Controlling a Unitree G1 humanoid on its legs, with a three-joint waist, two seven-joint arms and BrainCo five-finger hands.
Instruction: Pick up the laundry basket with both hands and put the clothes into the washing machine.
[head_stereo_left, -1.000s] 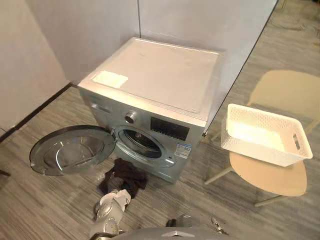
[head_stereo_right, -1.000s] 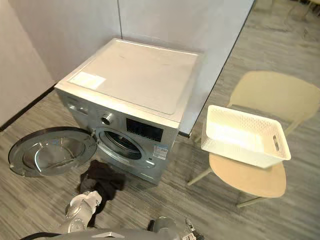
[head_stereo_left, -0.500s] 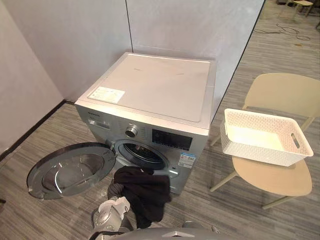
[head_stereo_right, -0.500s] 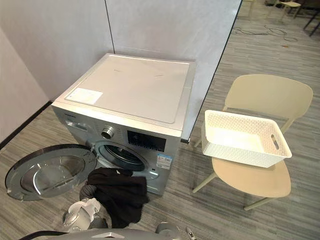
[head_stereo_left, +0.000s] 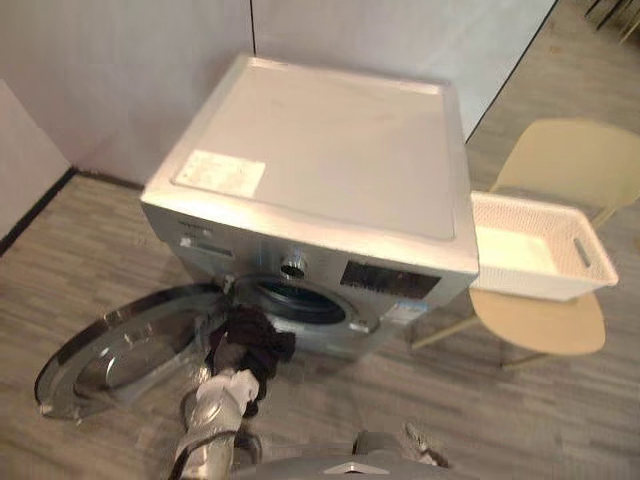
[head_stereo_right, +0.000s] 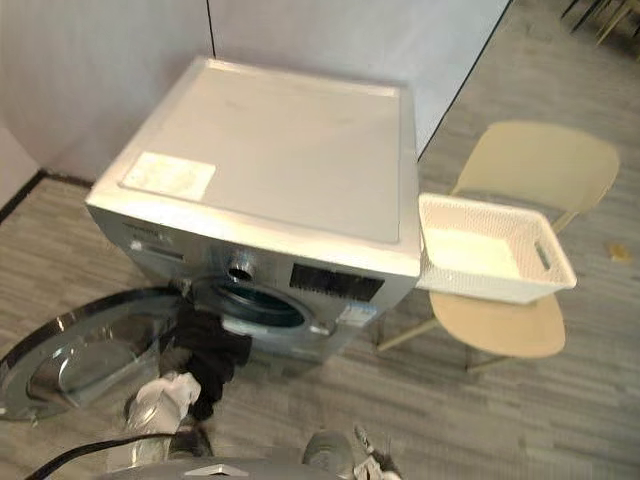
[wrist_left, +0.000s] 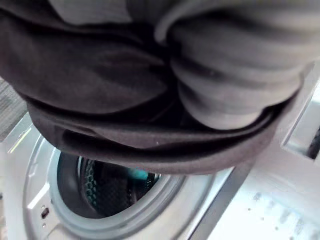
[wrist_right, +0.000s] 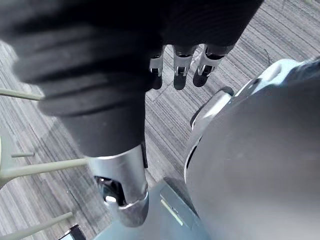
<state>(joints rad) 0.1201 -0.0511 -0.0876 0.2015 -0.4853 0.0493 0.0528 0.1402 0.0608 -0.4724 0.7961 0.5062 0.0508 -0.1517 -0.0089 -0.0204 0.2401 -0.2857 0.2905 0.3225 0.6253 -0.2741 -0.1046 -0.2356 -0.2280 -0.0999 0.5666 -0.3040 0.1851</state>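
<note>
Right now the left hand (wrist_left: 235, 80) is up at the front of the washing machine (head_stereo_left: 320, 170). The dark garment (wrist_left: 100, 95) is draped over it and hangs at the lower, door-side edge of the drum opening (wrist_left: 102, 190). How the hand is set under the cloth cannot be told. Past the hand, the grey ring of the opening curves round, and the cloth's lower hem hangs just in front of it, outside the drum.

To the outer side of the left hand, the round door (head_stereo_left: 120, 350) is swung wide and lies low over the floor (head_stereo_left: 520, 410). Its rim is close to the arm, so room there is tight. To the inner side, bare striped floor runs along the machine's front as far as the beige chair (head_stereo_left: 540, 325).

The right hand (wrist_right: 180, 62) hangs low over that floor, fingers loosely extended and thumb apart, holding nothing. Thin chair legs show near it.

The drum beyond the left hand is dark, with a perforated wall and a small teal patch deep inside; what that patch is cannot be told. The white lattice laundry basket (head_stereo_left: 540, 285) sits on the chair seat, well apart from both hands and over on the right hand's side. One end of it is just beside the machine's top corner, and its pale bottom shows bare.
</note>
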